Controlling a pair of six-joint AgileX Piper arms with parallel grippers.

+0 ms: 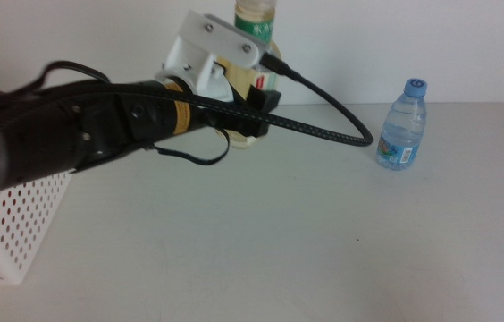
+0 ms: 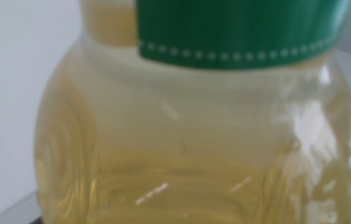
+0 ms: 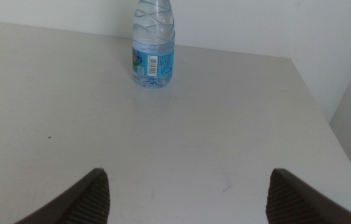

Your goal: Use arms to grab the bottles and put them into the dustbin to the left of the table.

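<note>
The left claw [image 1: 256, 112] is at the back of the tabletop [image 1: 323, 241], right against the yellow tea bottle [image 2: 194, 130], which fills its wrist view; if it grips, I cannot tell. The right claw [image 3: 188, 193] is partly open and holds nothing, the water bottle [image 3: 153, 46] standing well apart from it. The dustbin [image 1: 11, 228] stands on the left.

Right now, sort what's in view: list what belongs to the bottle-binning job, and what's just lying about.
Job:
- yellow tea bottle, left gripper right against it, grip unclear
- water bottle, standing
- white dustbin, something red inside
- right gripper, waiting, fingers apart

Lying about:
- nothing apart from the table
</note>
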